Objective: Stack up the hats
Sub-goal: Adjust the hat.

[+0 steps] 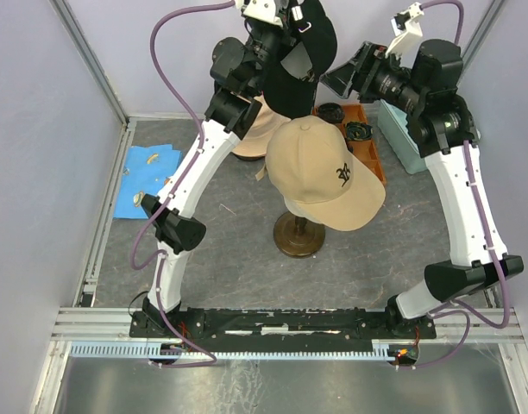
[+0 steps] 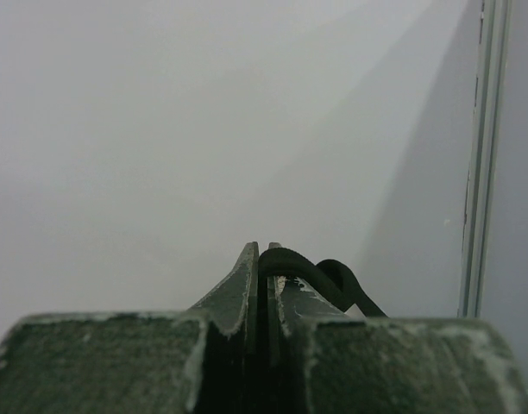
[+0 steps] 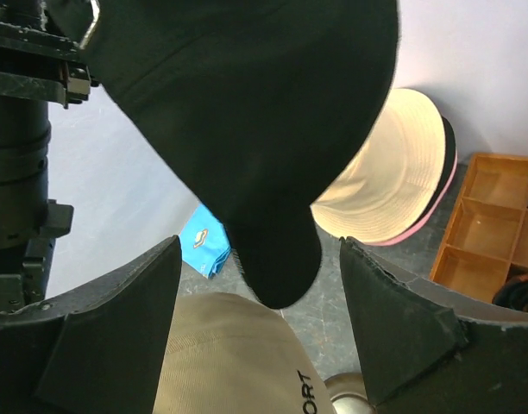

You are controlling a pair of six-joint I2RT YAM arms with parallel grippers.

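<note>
Left gripper (image 2: 262,252), up at top center, is pinched tight on the floppy black cap (image 1: 303,52) strap. Right gripper (image 3: 260,246) gapes wide around its curved brim, gripping nothing.

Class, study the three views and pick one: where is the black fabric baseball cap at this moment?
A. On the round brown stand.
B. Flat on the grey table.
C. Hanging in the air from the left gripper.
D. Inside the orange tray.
C: the black fabric baseball cap hangs from the shut left gripper, while the tan cap with the black emblem is the one on the round brown stand.
</note>
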